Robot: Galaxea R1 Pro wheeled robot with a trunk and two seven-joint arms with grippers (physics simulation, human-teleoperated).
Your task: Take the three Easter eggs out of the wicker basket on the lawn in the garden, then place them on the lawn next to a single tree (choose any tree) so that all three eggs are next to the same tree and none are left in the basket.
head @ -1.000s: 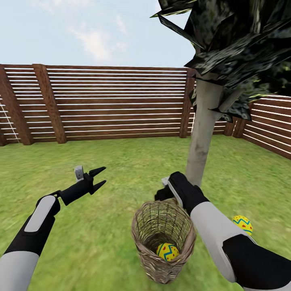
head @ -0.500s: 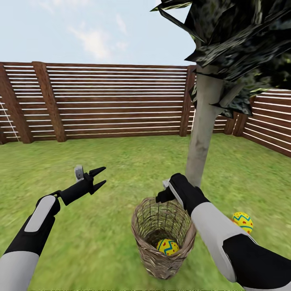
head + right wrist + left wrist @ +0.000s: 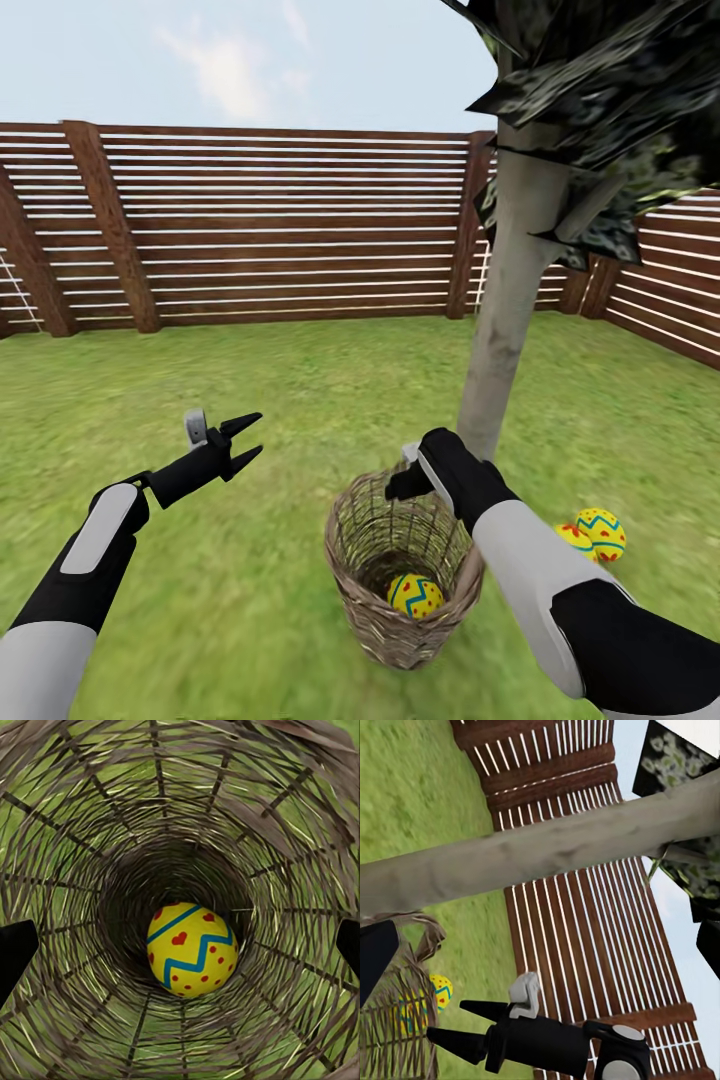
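Note:
The wicker basket [image 3: 372, 590] stands on the lawn [image 3: 300, 400] at the foot of the tree [image 3: 505, 320]. One Easter egg [image 3: 415, 595] lies at its bottom, clear in the right wrist view [image 3: 191, 949]. Two more Easter eggs [image 3: 603, 532] [image 3: 576, 537] lie touching on the grass right of the trunk, partly hidden by my right forearm. My right gripper [image 3: 405, 485] hangs over the basket's far rim, open, fingers wide apart and pointing down the mouth [image 3: 180, 945]. My left gripper [image 3: 243, 440] is open in the air to the basket's left, holding nothing.
A brown slatted fence [image 3: 290, 230] bounds the garden behind and to the right. Dark leaf clumps [image 3: 610, 90] hang over the basket and right arm. In the left wrist view the tree trunk [image 3: 547, 859] crosses in front of the fence.
The whole head view has shifted, so fence, tree and basket sit higher in the picture. The basket rim is now closer under my right gripper. A second egg on the grass has come into sight.

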